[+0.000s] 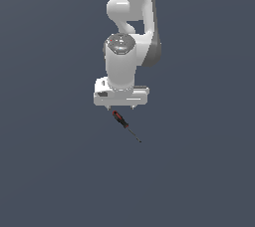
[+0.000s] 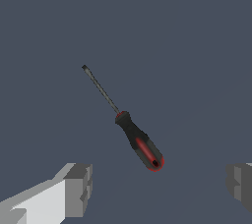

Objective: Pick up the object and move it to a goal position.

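Observation:
The small screwdriver (image 1: 122, 122) lies flat on the dark grey surface. Its red-and-black handle points toward my arm and its thin dark shaft runs away toward the exterior view's lower right. In the wrist view the screwdriver (image 2: 138, 139) lies in front of my fingers, with one grey fingertip (image 2: 78, 188) and the other (image 2: 240, 183) spread wide to either side. My gripper (image 1: 121, 106) is open and empty, hovering just above and behind the handle end, apart from it.
The white arm (image 1: 129, 32) rises above the gripper at the exterior view's top middle. Plain dark grey surface (image 1: 60, 171) surrounds the screwdriver on every side.

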Tool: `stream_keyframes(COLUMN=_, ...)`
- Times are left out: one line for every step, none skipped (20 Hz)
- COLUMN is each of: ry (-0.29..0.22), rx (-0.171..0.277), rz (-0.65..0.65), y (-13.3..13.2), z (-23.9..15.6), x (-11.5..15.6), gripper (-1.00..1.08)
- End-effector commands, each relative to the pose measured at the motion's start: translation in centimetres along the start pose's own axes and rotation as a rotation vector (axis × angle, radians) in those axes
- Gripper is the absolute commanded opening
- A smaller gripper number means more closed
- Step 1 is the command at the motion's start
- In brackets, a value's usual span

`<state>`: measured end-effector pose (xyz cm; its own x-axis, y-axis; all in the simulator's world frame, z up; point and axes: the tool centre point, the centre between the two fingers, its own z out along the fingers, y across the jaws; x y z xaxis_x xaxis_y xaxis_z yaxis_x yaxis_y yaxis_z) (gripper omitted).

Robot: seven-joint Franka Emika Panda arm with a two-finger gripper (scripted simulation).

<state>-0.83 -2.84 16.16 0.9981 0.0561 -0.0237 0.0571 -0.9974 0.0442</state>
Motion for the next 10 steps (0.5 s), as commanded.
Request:
stream_keyframes(ry=0.000, rx=0.001, rz=-0.027, y=-0.1, z=0.4, x=0.1, gripper=1.00)
stream_keyframes(ry=0.001, rx=0.001, rz=-0.040, y=-0.1, z=0.6, x=0.1, gripper=1.00)
stream_keyframes(ry=0.001, rx=0.001, rz=-0.056, y=-0.2, z=0.8, x=0.2, gripper=1.00)
stream_keyframes(ry=0.002, rx=0.002, rz=-0.072, y=-0.2, z=1.1, x=0.2, gripper=1.00)
stream_keyframes(ry=0.002, rx=0.002, rz=-0.091, y=-0.3, z=1.3, x=0.3, gripper=1.00)
stream_keyframes(ry=0.003, rx=0.003, rz=-0.110, y=-0.4, z=1.6, x=0.3, gripper=1.00)
stream_keyframes(ry=0.004, rx=0.004, rz=-0.131, y=-0.4, z=1.9, x=0.4, gripper=1.00)
stream_keyframes(ry=0.004, rx=0.004, rz=-0.154, y=-0.5, z=2.2, x=0.4, gripper=1.00)
stream_keyframes(ry=0.005, rx=0.005, rz=-0.177, y=-0.6, z=2.6, x=0.5, gripper=1.00)
stream_keyframes(ry=0.006, rx=0.006, rz=-0.203, y=-0.7, z=3.0, x=0.5, gripper=1.00)
